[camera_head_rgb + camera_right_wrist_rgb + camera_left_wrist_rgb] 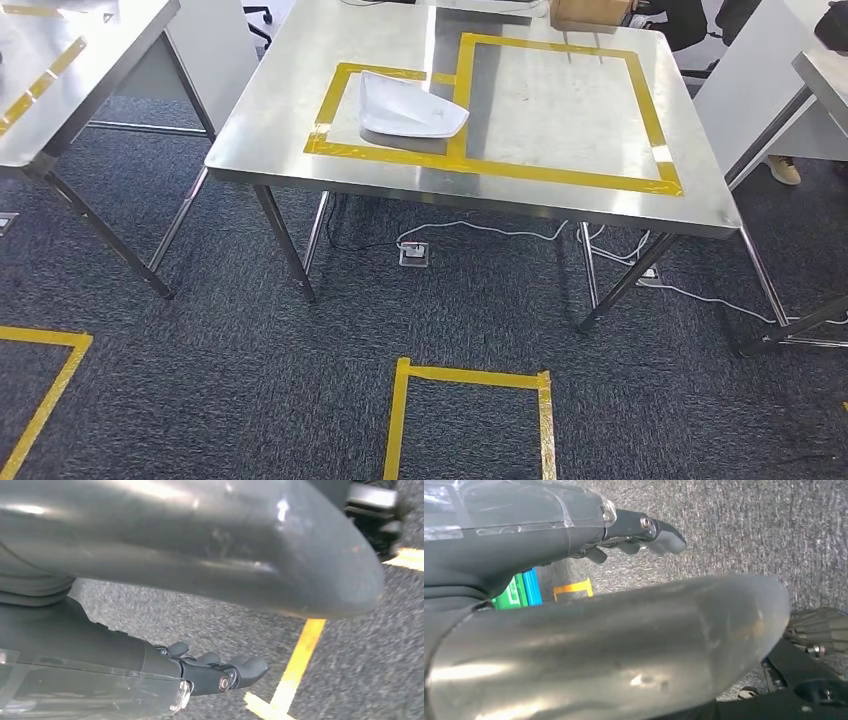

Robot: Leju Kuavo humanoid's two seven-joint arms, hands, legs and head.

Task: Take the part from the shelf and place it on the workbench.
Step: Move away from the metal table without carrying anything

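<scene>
While the white curved plastic part (410,107) already lies on the stainless steel workbench (560,190), inside the smaller yellow tape rectangle (340,100) toward the upper left of the frame, both arms hang over the dark grey carpet (200,350). The left hand (644,535) and the right hand (215,672) each hold nothing, fingers loosely extended and apart. Judged from this, the placing looks done; a good finish means keeping both hands low and clear of the bench edge, so the part is not nudged off its marked spot.
</scene>
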